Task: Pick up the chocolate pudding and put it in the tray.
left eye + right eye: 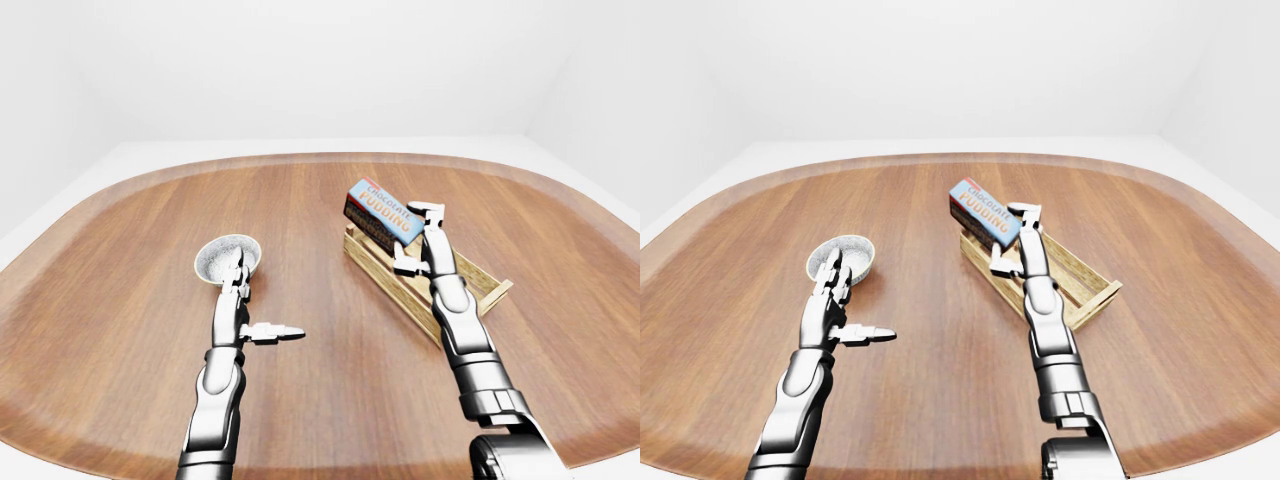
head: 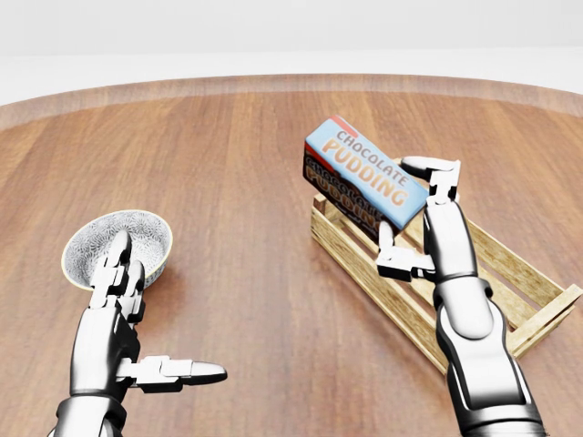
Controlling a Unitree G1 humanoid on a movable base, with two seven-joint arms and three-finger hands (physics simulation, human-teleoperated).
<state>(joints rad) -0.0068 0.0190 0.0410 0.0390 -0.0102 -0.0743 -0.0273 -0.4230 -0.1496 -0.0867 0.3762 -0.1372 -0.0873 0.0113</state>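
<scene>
The chocolate pudding [image 2: 363, 177] is a blue box with orange lettering and a dark side. My right hand [image 2: 414, 214] is shut on it and holds it tilted in the air above the upper left end of the tray. The tray [image 2: 492, 300] is a slatted wooden crate lying on the round wooden table, right of centre in the head view. My left hand [image 2: 137, 309] is open at the lower left, fingers spread, holding nothing.
A patterned white bowl [image 2: 100, 238] sits on the table just above my left hand. The wooden table [image 1: 300, 200] has a raised rim all round, with white floor and walls beyond it.
</scene>
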